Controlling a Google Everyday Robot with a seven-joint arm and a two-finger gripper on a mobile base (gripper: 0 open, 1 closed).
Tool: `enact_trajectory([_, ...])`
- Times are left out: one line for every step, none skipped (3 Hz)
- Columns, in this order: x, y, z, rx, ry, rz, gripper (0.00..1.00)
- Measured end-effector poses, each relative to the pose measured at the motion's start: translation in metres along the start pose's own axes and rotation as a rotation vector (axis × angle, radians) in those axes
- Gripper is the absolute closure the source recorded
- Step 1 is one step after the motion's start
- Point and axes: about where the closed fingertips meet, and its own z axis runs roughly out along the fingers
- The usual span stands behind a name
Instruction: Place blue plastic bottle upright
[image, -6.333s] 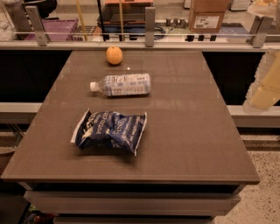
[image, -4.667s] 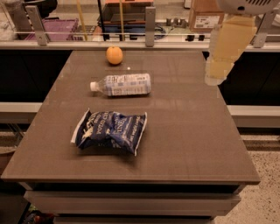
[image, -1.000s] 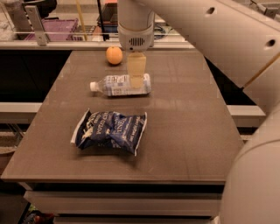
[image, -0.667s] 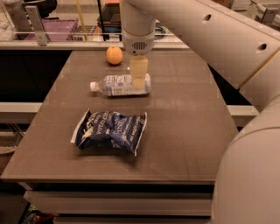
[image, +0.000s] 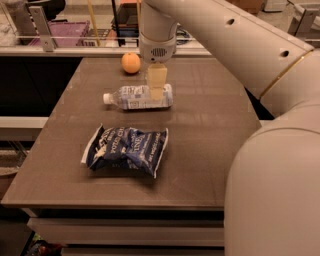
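A dark blue chip bag (image: 125, 148) lies flat on the brown table (image: 210, 130), at 7 o'clock from the blue plastic bottle (image: 132, 96). An orange (image: 131, 63) sits at 12 o'clock from the bottle. The bottle lies on its side, white cap toward 9 o'clock. My gripper (image: 157, 85) hangs over its 3 o'clock end; whether it is open or closed I cannot tell

Orange (image: 131, 63) beyond chip bag (image: 126, 148) on table (image: 210, 130)
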Motion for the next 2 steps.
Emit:
enact_trajectory([-0.014, 0.001, 0.009, -0.062, -0.065, -0.026, 0.00])
enact_trajectory([-0.031, 0.006, 0.017, -0.110, -0.111, -0.038, 0.00])
